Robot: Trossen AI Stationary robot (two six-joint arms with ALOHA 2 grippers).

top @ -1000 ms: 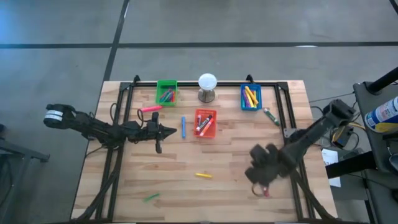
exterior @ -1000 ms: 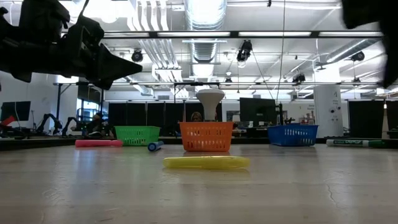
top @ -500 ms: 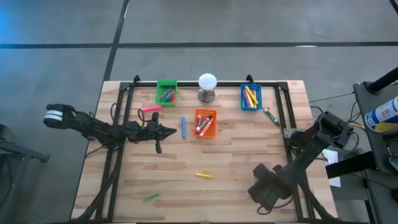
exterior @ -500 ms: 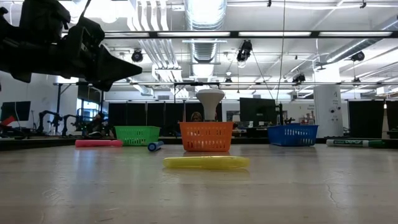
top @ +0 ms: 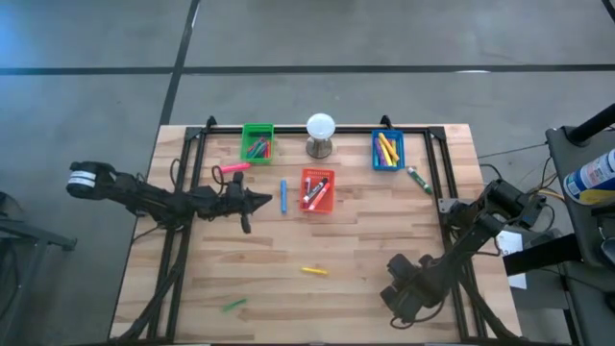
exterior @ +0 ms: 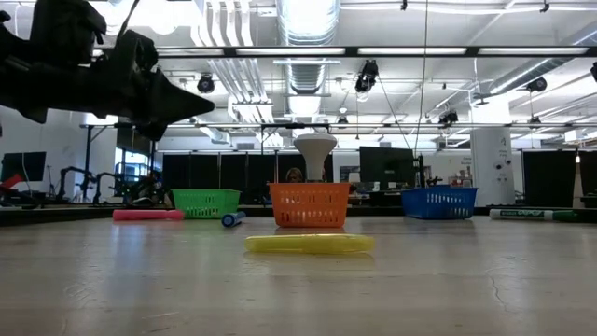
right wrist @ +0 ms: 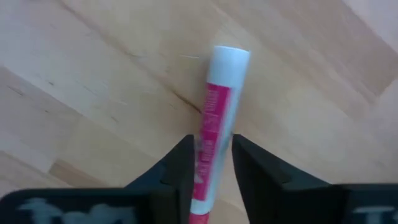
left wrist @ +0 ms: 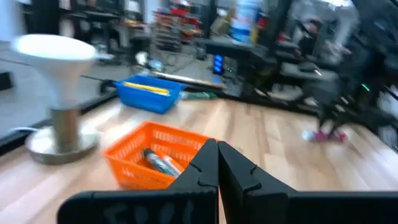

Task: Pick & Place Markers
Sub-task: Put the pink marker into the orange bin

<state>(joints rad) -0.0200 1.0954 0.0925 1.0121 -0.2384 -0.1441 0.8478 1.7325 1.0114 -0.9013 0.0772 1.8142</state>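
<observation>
A pink marker with a white end (right wrist: 224,81) lies flat on the wooden table near the near right corner. My right gripper (right wrist: 212,142) points straight down over it and is partly open; in the high view the gripper (top: 404,298) hides the marker. My left gripper (top: 261,202) hangs shut above the table's left middle, pointing level toward the orange bin (left wrist: 155,152), with nothing in it. Loose markers lie on the table: yellow (top: 314,271), green (top: 233,305), blue (top: 284,195), pink (top: 231,168). My right gripper has the pink marker's printed barrel (right wrist: 208,134) between its two fingers, one at each long side. The fingers come from above, pointing down, and lie across the marker. The marker lies flat on the table, its white end sticking out beyond the fingers.
Along the far edge stand a green bin (top: 257,143), a white ball on a grey stand (top: 320,135) and a blue bin (top: 387,150) with yellow markers. The orange bin (top: 317,190) holds markers. A green-and-white marker (top: 418,180) lies far right.
My right gripper has gone toward the table's near edge and down, turning as it went, and now covers the pink marker that showed beside it in the high view a second ago. The marker has stayed where it lay.
</observation>
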